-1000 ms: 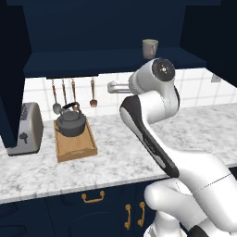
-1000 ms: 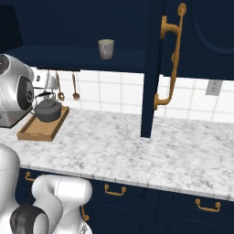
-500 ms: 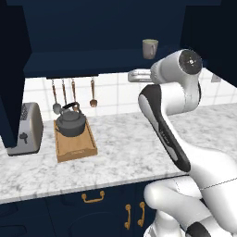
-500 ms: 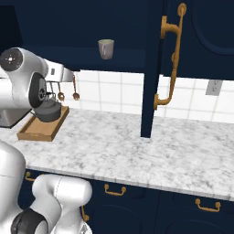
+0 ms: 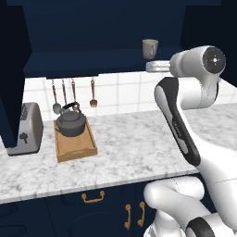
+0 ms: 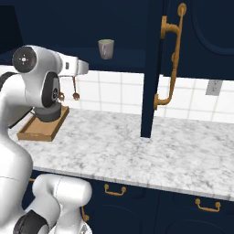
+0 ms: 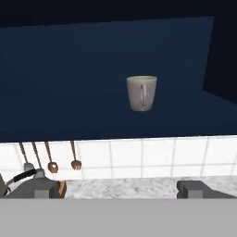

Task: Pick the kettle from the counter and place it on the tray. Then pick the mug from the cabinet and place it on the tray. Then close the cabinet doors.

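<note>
Kettle [image 5: 70, 122] sits on the wooden tray [image 5: 76, 150] at mid-left of the left base view, on the marbled counter [image 5: 134, 148], w/ a silver toaster [image 5: 25, 129] just left of the tray. Utensils [image 5: 74, 90] hang on the tiled wall above the kettle. Mug [image 5: 150, 48] stands upright on the navy shelf of the cabinet [image 5: 92, 60], upper center-right of the left base view; in the hand view it's at center [image 7: 141, 93], handle facing the camera. Gripper [image 7: 120, 189] is at the bottom of the hand view, fingertips [image 7: 196, 189] set wide apart, nothing btwn them, well short of the mug. In the right base view one cabinet door [image 6: 192, 39] w/ curved brass handle [image 6: 170, 59] stands open at upper right.
</note>
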Robot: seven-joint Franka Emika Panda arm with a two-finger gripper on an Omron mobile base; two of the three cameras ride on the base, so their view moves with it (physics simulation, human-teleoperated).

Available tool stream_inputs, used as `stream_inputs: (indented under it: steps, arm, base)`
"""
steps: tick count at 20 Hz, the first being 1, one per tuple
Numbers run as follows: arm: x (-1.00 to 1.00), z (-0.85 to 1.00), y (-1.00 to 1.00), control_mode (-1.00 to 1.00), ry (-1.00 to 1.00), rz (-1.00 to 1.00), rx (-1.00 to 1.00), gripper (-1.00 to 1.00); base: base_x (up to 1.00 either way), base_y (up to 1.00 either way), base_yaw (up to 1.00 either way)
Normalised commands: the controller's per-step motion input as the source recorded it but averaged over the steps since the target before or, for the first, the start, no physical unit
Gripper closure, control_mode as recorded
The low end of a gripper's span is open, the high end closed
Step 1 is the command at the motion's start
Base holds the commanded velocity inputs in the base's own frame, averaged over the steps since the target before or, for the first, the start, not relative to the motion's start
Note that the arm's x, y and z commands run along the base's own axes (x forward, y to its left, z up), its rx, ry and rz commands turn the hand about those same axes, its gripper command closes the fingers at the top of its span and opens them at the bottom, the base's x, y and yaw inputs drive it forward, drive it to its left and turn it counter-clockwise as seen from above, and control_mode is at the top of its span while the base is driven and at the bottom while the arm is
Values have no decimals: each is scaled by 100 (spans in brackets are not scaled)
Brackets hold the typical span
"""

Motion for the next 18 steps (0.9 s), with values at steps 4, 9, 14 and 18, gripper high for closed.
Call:
stream_inputs:
  steps: [4,9,14,18]
  arm:
    - [33,31,-35,-100,0,-5,-5,-100]
    - [18,39,-33,-100,4,-6,0,-100]
    - [11,17,-17,-100,1,-4,5,-100]
    - [11,-11,-5,-100,0,-1,6,-100]
  base:
    - [0,0,0]
    - [0,0,0]
    - [0,0,0]
    - [0,0,0]
